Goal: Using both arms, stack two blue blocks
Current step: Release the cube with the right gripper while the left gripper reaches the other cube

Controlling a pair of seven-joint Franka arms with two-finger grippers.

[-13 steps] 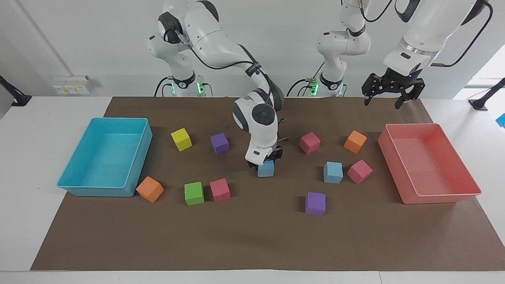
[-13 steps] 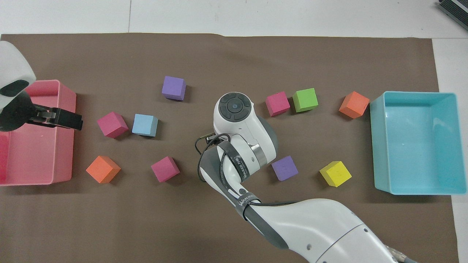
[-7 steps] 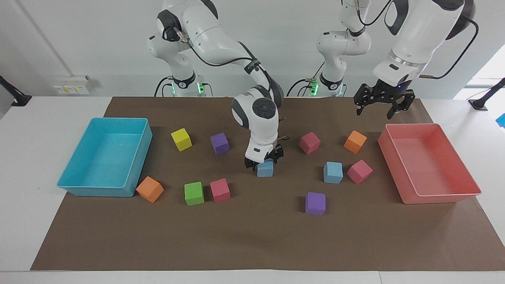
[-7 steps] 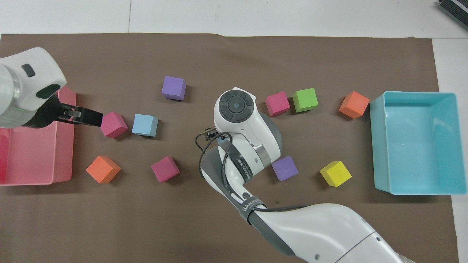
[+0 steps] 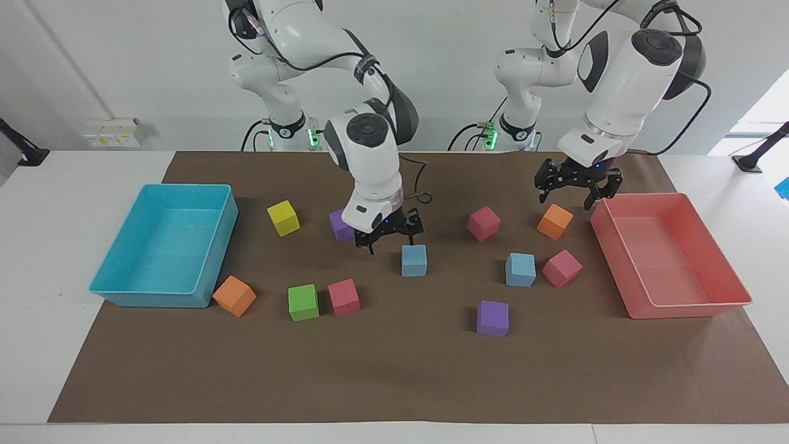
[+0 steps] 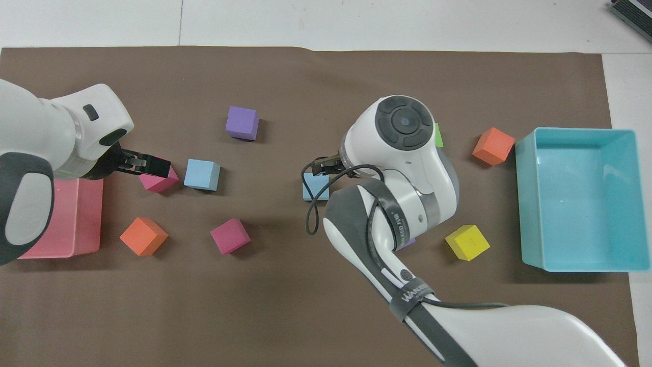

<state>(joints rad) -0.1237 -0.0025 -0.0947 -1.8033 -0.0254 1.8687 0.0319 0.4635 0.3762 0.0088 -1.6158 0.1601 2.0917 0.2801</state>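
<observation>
Both blue blocks sit flat, apart; right gripper and left gripper hang open, empty.

You've got matte foam-looking blue blocks sitting on a dull brown paper-like mat. The turquoise tray and pink tray look like smooth plastic, and the white arm shells are glossy.

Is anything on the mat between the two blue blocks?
Nothing visible: bare mat lies between the blue block mid-table and the blue block beside the pink cube.
</observation>
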